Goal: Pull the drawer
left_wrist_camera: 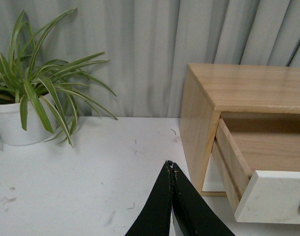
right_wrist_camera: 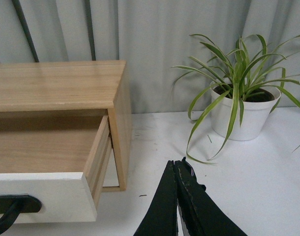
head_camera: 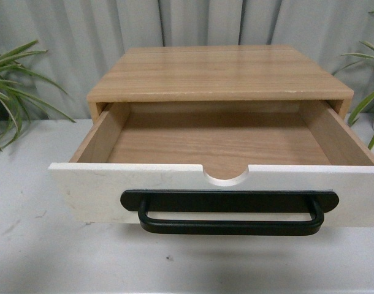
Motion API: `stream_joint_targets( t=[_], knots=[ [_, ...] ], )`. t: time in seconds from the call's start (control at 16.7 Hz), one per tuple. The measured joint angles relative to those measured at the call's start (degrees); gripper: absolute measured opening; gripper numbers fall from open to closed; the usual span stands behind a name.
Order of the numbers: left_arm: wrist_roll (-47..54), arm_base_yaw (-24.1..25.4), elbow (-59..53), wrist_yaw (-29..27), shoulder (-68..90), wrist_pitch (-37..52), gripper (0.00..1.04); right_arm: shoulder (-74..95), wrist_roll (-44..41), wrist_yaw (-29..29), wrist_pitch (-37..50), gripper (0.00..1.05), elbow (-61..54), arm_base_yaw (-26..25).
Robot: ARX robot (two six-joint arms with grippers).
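The drawer (head_camera: 101, 190) stands pulled far out of its light wood cabinet (head_camera: 217, 73), its inside bare. Its white front carries a long black bar handle (head_camera: 230, 214) and a semicircular notch (head_camera: 225, 177) in the top edge. Neither gripper shows in the front view. In the left wrist view my left gripper (left_wrist_camera: 171, 164) is shut on nothing, over the white table to the left of the drawer (left_wrist_camera: 275, 196) and apart from it. In the right wrist view my right gripper (right_wrist_camera: 177, 163) is shut and empty, to the right of the drawer (right_wrist_camera: 42, 196).
A potted spider plant (left_wrist_camera: 22, 123) stands on the white table (head_camera: 27, 245) left of the cabinet, another potted plant (right_wrist_camera: 243, 113) to its right. Grey curtains (head_camera: 193, 24) hang behind. A second white panel (left_wrist_camera: 213, 178) shows below the drawer in the cabinet.
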Motion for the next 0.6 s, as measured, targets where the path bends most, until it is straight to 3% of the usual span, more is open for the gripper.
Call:
stream_joint_targets(
  t=[0.06, 0.42, 0.54, 0.6],
  knots=[
    [0.0, 0.0, 0.0, 0.0, -1.0, -1.2, 0.02, -0.5, 0.0, 0.0, 2.4, 0.02, -1.4, 0.0],
    [0.0, 0.0, 0.0, 0.0, -5.7, -6.2, 0.02, -7.3, 0.0, 0.0, -5.1, 0.02, -1.6, 0.0],
    [0.0, 0.0, 0.0, 0.0, -13.7, -15.8, 0.02, -9.2, 0.0, 0.0, -6.9, 0.02, -1.6, 0.0],
    [0.0, 0.0, 0.3, 0.0, -14.3, -14.1, 0.02, -10.1, 0.1, 0.0, -7.7, 0.02, -1.6, 0.0]
  ],
)
